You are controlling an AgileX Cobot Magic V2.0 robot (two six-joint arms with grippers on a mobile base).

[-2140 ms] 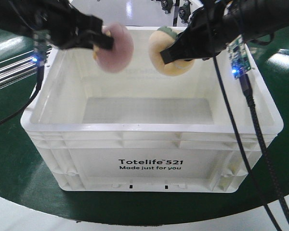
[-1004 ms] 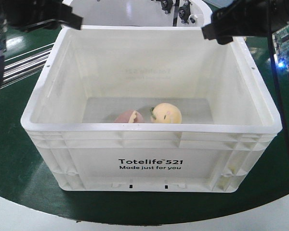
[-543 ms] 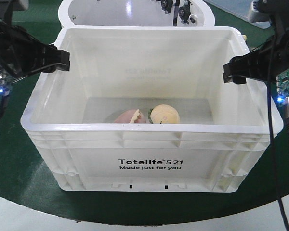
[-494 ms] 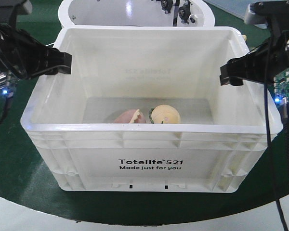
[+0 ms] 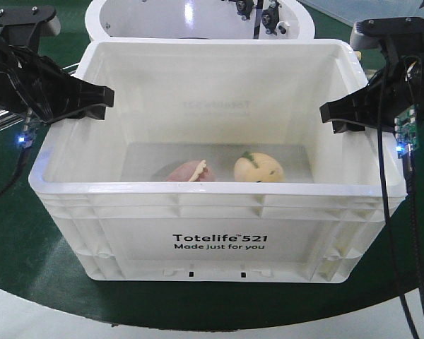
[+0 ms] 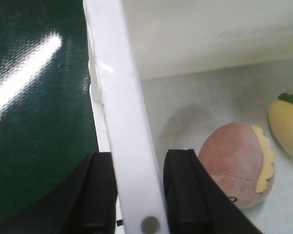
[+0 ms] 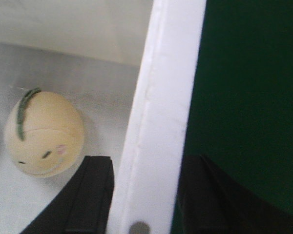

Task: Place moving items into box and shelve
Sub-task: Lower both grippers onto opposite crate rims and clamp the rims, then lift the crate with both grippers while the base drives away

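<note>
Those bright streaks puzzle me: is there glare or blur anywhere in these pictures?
Front view: sharp overall, a light reflection on the round white tub behind the crate. Left wrist view: a bright glare streak on the green surface, a soft shadow beside the pink toy. Right wrist view: the crate's near rim looks soft, the yellow toy clearer.

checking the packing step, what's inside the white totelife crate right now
The white Totelife crate holds two plush toys: a pinkish-brown plush with a cream seam and a yellow plush with a green leaf. The front wall hides their undersides and the nearest floor.
</note>
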